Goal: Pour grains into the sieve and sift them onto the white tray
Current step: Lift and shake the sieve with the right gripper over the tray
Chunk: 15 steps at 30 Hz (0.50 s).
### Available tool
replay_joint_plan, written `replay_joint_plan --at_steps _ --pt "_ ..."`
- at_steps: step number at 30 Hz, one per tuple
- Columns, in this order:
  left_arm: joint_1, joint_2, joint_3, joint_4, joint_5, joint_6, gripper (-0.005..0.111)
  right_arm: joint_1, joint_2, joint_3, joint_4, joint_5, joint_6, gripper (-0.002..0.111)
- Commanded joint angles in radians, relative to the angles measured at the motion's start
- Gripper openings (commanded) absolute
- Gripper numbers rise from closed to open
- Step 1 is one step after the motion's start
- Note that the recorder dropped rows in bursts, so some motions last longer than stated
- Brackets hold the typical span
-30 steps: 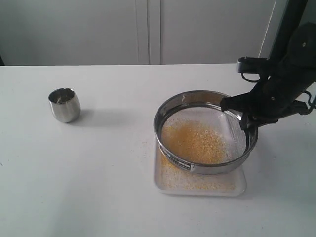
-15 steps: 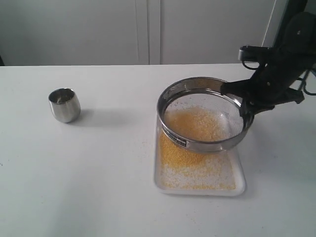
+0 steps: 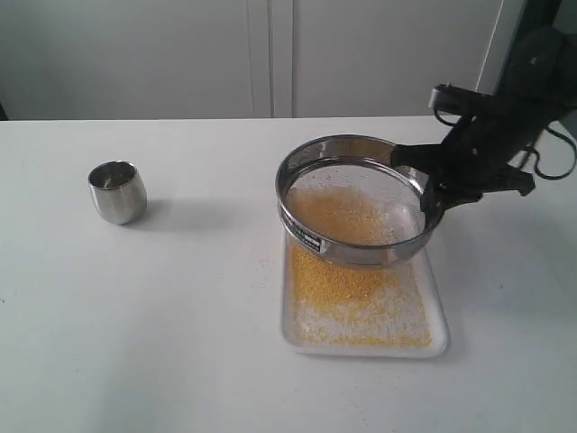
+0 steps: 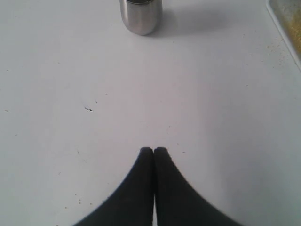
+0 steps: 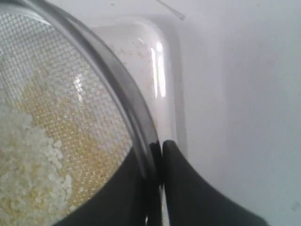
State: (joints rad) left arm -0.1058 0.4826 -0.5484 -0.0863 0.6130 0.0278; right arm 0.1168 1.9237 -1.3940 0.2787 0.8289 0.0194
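The round steel sieve (image 3: 311,234) hangs above the far end of the white tray (image 3: 290,336), held by its right rim in my shut right gripper (image 3: 431,191). Pale and yellow grains (image 3: 338,215) lie on its mesh. Sifted yellow grains (image 3: 356,302) cover much of the tray. In the right wrist view the sieve's rim (image 5: 117,89) runs between the fingers of the right gripper (image 5: 159,146), with whitish grains (image 5: 23,146) on the mesh and the tray's corner (image 5: 160,61) below. My left gripper (image 4: 154,150) is shut and empty over the bare table.
A small steel cup (image 3: 118,191) stands at the left of the white table (image 3: 180,343); the left wrist view shows the cup (image 4: 140,16) ahead of the fingers. A few stray grains lie on the table beside the tray's left edge.
The right gripper has carried the sieve away from the tray's near end, toward the far end and a little to the left. More yellow grains now lie on the tray. The cup has stayed put.
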Motion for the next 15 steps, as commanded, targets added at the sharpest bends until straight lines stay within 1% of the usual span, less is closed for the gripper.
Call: replay_joint_plan --at_steps 1,2,5,6,7,9,10,11,12,13,15 --pt "0.004 -0.009 0.005 -0.009 0.008 0.003 0.0 0.013 -0.015 0.0 -0.06 0.127 0.015 0.0" --pt "0.004 -0.009 0.005 -0.009 0.008 0.003 0.0 0.016 -0.109 0.106 -0.065 0.042 0.011 0.0" --pt "0.004 -0.009 0.005 -0.009 0.008 0.003 0.0 0.019 -0.278 0.323 -0.058 -0.211 -0.005 0.0" --pt "0.004 -0.009 0.005 -0.009 0.008 0.003 0.0 0.019 -0.286 0.345 -0.054 -0.28 -0.005 0.0" --pt "0.004 -0.009 0.005 -0.009 0.008 0.003 0.0 0.019 -0.268 0.339 -0.037 -0.311 -0.005 0.0" --pt "0.004 -0.009 0.005 -0.009 0.008 0.003 0.0 0.019 -0.153 0.215 -0.004 -0.29 -0.005 0.0" --pt "0.004 -0.009 0.005 -0.009 0.008 0.003 0.0 0.019 -0.079 0.112 -0.01 -0.208 0.0 0.0" --pt "0.004 -0.009 0.005 -0.009 0.008 0.003 0.0 0.01 -0.016 0.01 -0.015 -0.072 0.044 0.0" --pt "0.004 -0.009 0.005 -0.009 0.008 0.003 0.0 0.009 0.014 -0.048 -0.018 0.041 0.075 0.0" --pt "0.004 -0.009 0.005 -0.009 0.008 0.003 0.0 0.009 0.018 -0.062 -0.03 0.109 0.06 0.0" --pt "0.004 -0.009 0.005 -0.009 0.008 0.003 0.0 0.023 -0.058 0.028 -0.081 0.079 0.049 0.0"
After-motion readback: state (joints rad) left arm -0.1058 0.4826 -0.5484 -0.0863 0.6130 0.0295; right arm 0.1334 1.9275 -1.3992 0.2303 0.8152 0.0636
